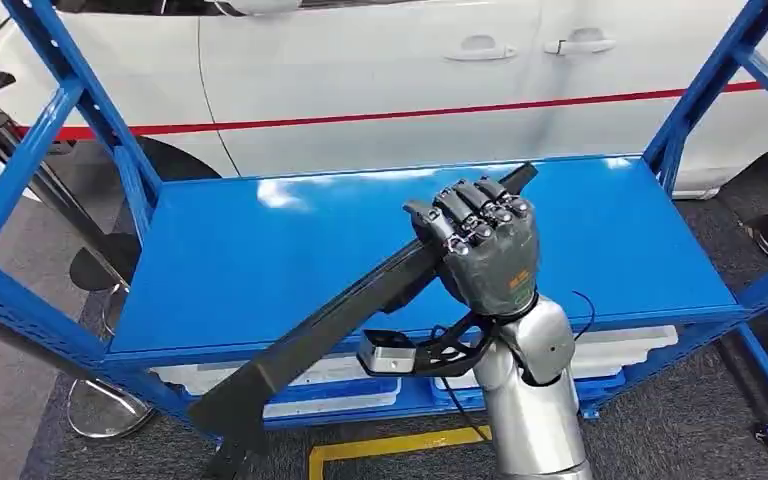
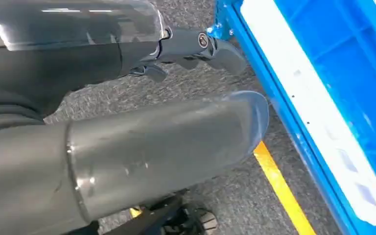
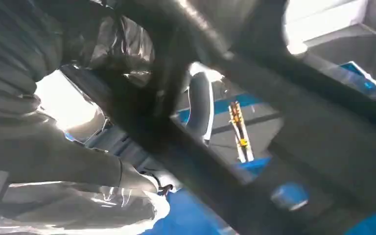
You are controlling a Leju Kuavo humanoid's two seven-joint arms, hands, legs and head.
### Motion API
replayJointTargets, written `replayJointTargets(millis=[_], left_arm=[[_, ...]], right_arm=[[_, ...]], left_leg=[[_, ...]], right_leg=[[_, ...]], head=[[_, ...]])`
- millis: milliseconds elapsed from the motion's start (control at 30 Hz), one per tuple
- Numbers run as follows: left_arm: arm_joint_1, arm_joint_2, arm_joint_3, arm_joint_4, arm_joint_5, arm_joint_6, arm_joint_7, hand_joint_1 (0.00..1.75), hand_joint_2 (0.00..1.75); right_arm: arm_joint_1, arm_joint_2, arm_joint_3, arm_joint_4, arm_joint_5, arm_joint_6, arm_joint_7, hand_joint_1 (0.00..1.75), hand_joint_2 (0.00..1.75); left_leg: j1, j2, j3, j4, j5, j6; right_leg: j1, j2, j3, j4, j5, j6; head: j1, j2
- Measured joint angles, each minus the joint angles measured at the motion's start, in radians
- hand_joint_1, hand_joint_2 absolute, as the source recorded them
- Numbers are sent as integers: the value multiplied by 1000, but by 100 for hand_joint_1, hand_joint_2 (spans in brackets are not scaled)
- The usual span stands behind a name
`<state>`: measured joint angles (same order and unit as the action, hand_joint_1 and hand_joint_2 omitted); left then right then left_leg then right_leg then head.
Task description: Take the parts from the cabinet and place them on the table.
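I saw the right hand (image 1: 487, 248) closed around the long black part (image 1: 340, 318), slanting above the blue shelf (image 1: 260, 250); judged it stiff, long, lever-prone; grip nearer its upper right end; left hand's state: cannot tell.

One long black part (image 1: 340, 320), one blue shelf rack (image 1: 260, 250), one white car (image 1: 380, 70), two white trays (image 1: 300, 385) below.

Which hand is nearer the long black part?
Right. The right hand grips the long black part above the blue shelf. The left hand hangs low over the floor, holding nothing.
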<state>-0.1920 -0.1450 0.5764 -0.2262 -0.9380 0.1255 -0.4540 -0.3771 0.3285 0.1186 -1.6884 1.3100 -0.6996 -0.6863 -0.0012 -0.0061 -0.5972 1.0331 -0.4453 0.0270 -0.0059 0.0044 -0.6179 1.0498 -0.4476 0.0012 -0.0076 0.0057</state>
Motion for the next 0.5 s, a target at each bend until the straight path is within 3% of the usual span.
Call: replayJointTargets(millis=[67, 133, 167, 233, 267, 300, 333, 367, 433, 467, 500], left_arm=[[0, -3, 0, 0, 3, 0, -5, 0, 175], [0, -5, 1, 0, 8, -21, -5, 0, 175], [0, -6, 3, 0, 15, -36, -7, 0, 175], [2, -11, 5, 0, 10, -40, -14, 0, 175], [6, -14, 4, 0, -7, -26, -20, 0, 175], [12, -18, 0, 0, -26, -4, -22, 0, 175], [17, -22, -7, 0, -40, 15, -22, 0, 175], [19, -23, -12, 0, -54, 39, -18, 0, 175], [20, -29, -28, 0, -82, 99, 8, 0, 175], [22, -32, -34, 0, -89, 122, 17, 0, 175], [23, -35, -40, 0, -93, 140, 24, 0, 175]], right_arm=[[-5, 5, -3, -4, 0, 0, 0, 175, 175], [-9, 10, -3, -9, -4, 0, -1, 175, 175], [-14, 15, -3, -11, -11, 0, -1, 175, 175], [-18, 21, -1, -13, -18, 0, -1, 175, 175], [-17, 21, 3, -13, -16, 0, -2, 175, 175], [-13, 21, 10, -13, -16, 0, -2, 175, 175], [-8, 21, 17, -13, -19, 0, -2, 175, 175], [-5, 21, 24, -13, -21, 0, -2, 175, 175], [3, 21, 35, -16, -23, 0, -2, 175, 175], [9, 21, 40, -19, -23, 0, -2, 175, 175], [15, 20, 45, -22, -23, 0, -2, 175, 175]], left_leg=[[3, 0, 1, -4, 2, -10], [6, 1, -3, 8, -9, -22], [6, 1, -18, 43, -36, -26], [10, 1, -82, 184, -108, -33], [11, 1, -113, 250, -132, -36], [12, 1, -135, 292, -138, -37], [12, 1, -132, 283, -120, -36], [12, 1, -109, 230, -83, -34], [11, 1, -27, 62, 1, -25], [10, 1, -1, 2, -2, -20], [3, 0, 3, -6, 0, -15]], right_leg=[[5, 2, -2, 0, -1, -8], [-2, -1, 4, -12, 7, -22], [-3, -2, 4, -13, 8, -27], [0, -4, 4, -13, 8, -32], [0, -4, 3, -12, 7, -32], [1, -4, 3, -12, 7, -33], [1, -4, 4, -11, 7, -33], [2, -3, 4, -11, 7, -32], [2, -2, 7, -11, 6, -31], [3, -3, 6, -11, 5, -28], [6, -2, 4, -9, 6, -20]], head=[[0, 0], [0, 0], [0, 0], [0, 0], [0, 0], [0, 0], [0, 0], [0, 0], [0, 0], [0, 0], [0, 0]])
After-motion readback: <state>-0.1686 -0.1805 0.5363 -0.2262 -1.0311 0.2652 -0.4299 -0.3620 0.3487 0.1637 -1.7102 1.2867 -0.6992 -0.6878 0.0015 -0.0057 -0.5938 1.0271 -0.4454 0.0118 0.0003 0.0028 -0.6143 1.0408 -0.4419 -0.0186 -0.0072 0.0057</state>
